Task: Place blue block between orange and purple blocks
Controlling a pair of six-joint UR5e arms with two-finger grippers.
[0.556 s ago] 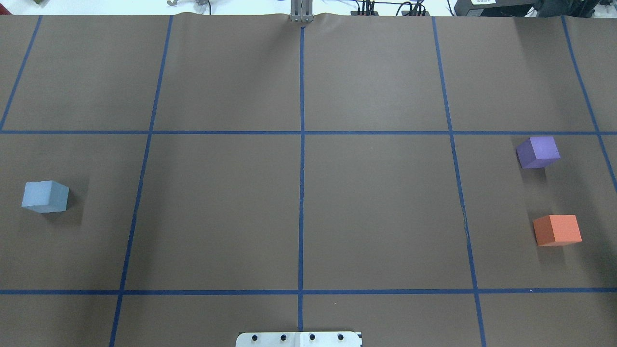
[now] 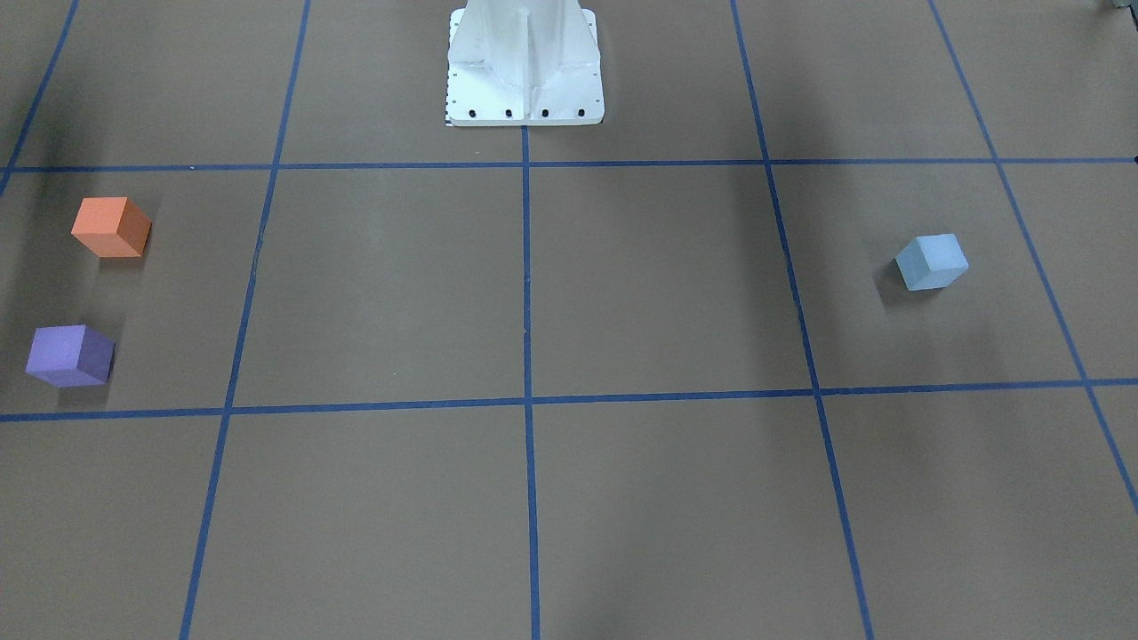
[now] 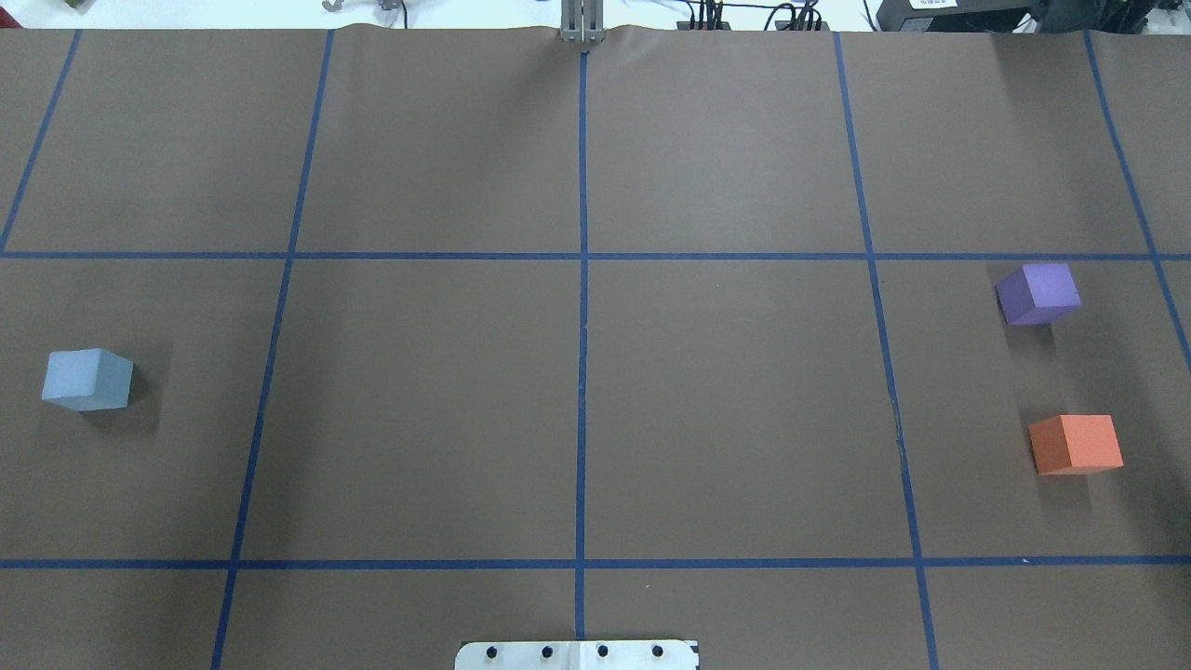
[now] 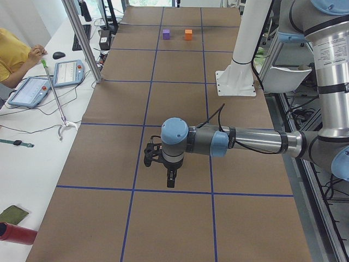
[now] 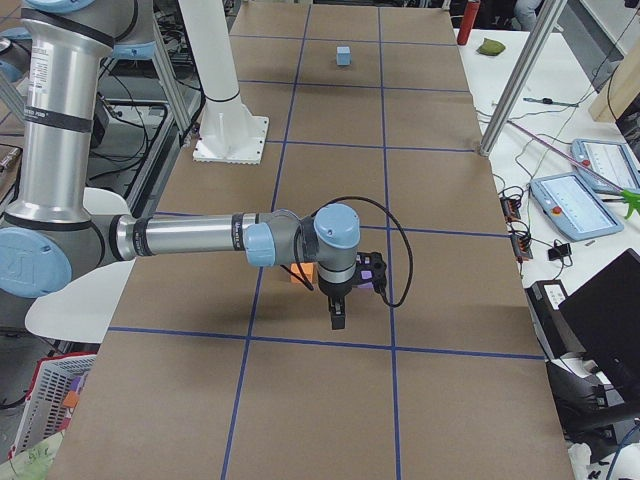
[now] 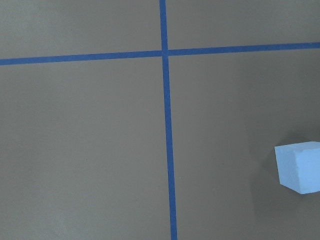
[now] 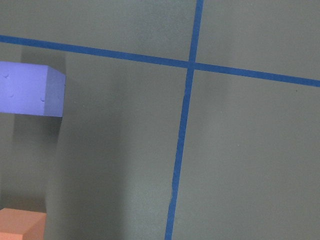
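The blue block [image 3: 86, 379] lies alone at the table's left side; it also shows in the front view [image 2: 931, 261] and at the right edge of the left wrist view [image 6: 299, 167]. The purple block [image 3: 1038, 293] and the orange block [image 3: 1076, 444] lie at the right side with a gap between them. My left gripper [image 4: 170, 177] hangs above the table in the exterior left view only. My right gripper [image 5: 337, 318] hangs close by the orange block [image 5: 303, 272] in the exterior right view only. I cannot tell whether either is open or shut.
Blue tape lines divide the brown table into squares. The white robot base [image 2: 524, 67] stands at the near middle edge. An operator [image 4: 13, 54] and tablets [image 4: 68, 72] sit at the far side table. A red bottle [image 4: 16, 233] lies there too.
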